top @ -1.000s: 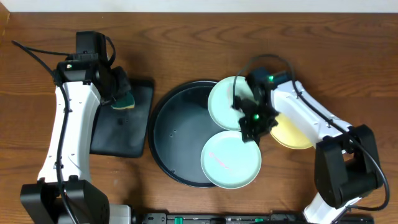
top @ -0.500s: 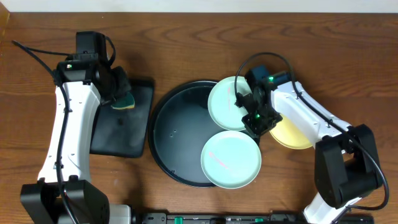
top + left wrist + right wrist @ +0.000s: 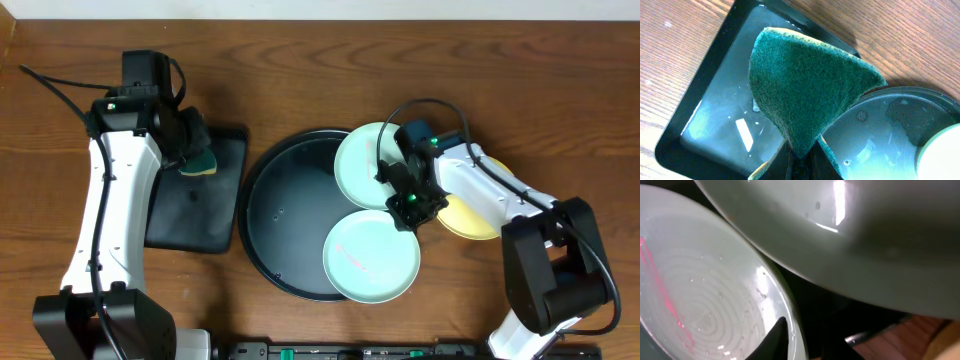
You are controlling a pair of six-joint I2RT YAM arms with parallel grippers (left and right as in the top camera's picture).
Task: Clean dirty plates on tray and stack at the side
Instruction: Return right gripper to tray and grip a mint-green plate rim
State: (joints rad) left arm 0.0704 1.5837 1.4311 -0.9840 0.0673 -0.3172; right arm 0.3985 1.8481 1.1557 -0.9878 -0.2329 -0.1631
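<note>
Right end effector (image 3: 409, 203) — grip unreadable — over seam between two mint plates (image 3: 362, 168); left end effector (image 3: 801, 159), far off, clamps sponge (image 3: 805, 85)

From overhead, the right arm (image 3: 485, 185) covers much of the pale yellow plate (image 3: 467, 222), and the right gripper (image 3: 408, 203) hides part of the rear mint plate (image 3: 360, 165); its jaw gap cannot be told. In the right wrist view, that plate and the front mint plate (image 3: 700, 300) run blurred past the edges. The sponge (image 3: 805, 85) fills the middle of the left wrist view
</note>
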